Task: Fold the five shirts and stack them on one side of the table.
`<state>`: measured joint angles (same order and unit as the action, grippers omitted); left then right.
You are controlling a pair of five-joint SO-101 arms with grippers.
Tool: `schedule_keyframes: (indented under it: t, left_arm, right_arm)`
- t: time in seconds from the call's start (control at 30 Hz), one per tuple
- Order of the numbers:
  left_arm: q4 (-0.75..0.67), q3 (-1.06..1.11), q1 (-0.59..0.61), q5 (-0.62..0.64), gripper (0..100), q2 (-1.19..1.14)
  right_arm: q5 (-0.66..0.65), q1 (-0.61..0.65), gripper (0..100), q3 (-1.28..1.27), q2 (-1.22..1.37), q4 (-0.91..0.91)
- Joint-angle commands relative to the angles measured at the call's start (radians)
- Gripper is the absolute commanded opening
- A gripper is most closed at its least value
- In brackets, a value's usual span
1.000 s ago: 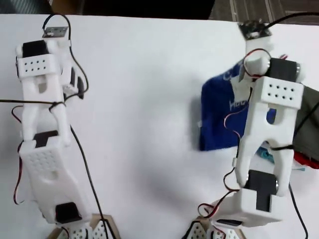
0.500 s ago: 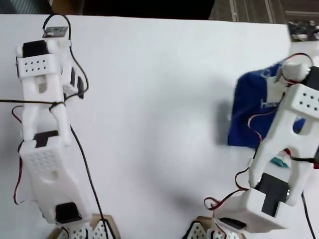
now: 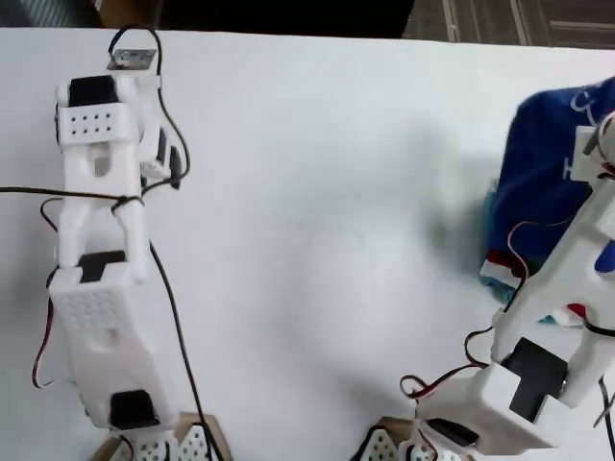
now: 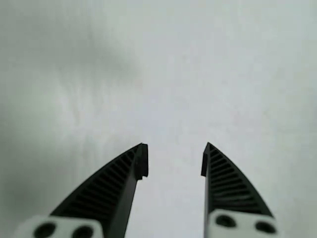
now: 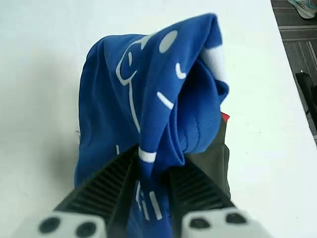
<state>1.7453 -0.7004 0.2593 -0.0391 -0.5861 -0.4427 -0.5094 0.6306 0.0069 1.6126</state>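
High view, left arm: folded back on itself over bare white bench, well apart from any cloth.
High view, right arm: leaning out over the blue shirt at the side of the bench.
High view, blue shirt: bunched rather than flat, resting on top of other cloth, with teal and red edges poking out from under its near side.
Left wrist view, left fingers: parted, tips well apart, bare bench visible through the gap and beyond the tips (plain white surface with a soft shadow to one side).
Right wrist view, right fingers: closed on a fold of the blue shirt, a strip of white-printed blue cloth pinched between the two.
Right wrist view, blue shirt: raised into a hooded peak just beyond the fingertips, draping down on both sides of them, white line print on its outer face.
Right wrist view, dark shirt: lying under the blue one, just beside one finger and touching the blue cloth.
Right wrist view, red cloth: a small sliver at the dark shirt's far edge, beyond the fingertips.
Right wrist view, bench: white all around the pile, with dark floor past its edge.
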Motion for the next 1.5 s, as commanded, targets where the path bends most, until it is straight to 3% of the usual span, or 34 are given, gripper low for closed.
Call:
schedule_keyframes:
  t: [0.0, 0.47, 0.57, 0.77, 0.97, 1.23, 1.47]
  left_arm:
    - [-0.011, -0.004, -0.005, 0.005, 20, 0.074]
    - [-0.005, -0.004, -0.005, 0.006, 20, 0.075]
    - [-0.005, -0.004, -0.005, 0.006, 20, 0.075]
    - [-0.003, -0.004, -0.006, 0.005, 20, 0.075]
    - [-0.002, -0.004, -0.006, 0.006, 20, 0.075]
    - [-0.008, -0.004, -0.017, 0.008, 20, 0.075]
    - [-0.008, -0.004, -0.017, 0.008, 20, 0.075]
  right_arm:
    - [-0.032, -0.056, 2.1, 0.035, 0.002, 0.001]
    - [-0.072, -0.262, 2.5, 0.04, 0.383, -0.111]
    - [-0.098, -0.263, 7.7, 0.04, 0.421, -0.107]
    - [-0.094, -0.263, 24.5, 0.044, 0.424, -0.159]
    - [-0.06, -0.288, 25.1, 0.094, 0.338, -0.139]
    - [-0.08, -0.278, 25.1, 0.071, 0.308, 0.076]
    - [-0.083, -0.338, 25.1, -0.106, 0.329, 0.042]
